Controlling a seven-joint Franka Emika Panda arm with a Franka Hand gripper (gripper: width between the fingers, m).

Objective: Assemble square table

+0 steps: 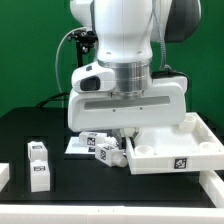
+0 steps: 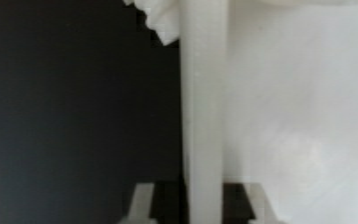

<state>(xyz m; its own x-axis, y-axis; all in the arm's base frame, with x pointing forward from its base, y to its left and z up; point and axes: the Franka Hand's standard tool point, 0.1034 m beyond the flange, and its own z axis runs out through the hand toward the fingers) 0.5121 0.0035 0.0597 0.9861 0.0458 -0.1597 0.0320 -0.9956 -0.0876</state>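
The square table top [image 1: 175, 150], a white tray with a raised rim and a tag on its front wall, lies on the black table at the exterior view's right. My gripper [image 1: 126, 133] hangs over the middle of its left rim, largely hidden under the arm's hand. In the wrist view the top's thin white rim [image 2: 202, 100] runs straight between the two fingers [image 2: 144, 205], and the gripper [image 2: 201, 205] is shut on it. Two white tagged legs [image 1: 38, 152] [image 1: 40, 176] lie at the exterior view's left. More tagged legs [image 1: 100, 145] lie beside the top.
The marker board [image 1: 76, 147] lies flat on the black table under the arm, by the loose legs. A white piece [image 1: 3, 175] shows at the exterior view's left edge and another [image 1: 210, 182] at the front right. A green wall stands behind.
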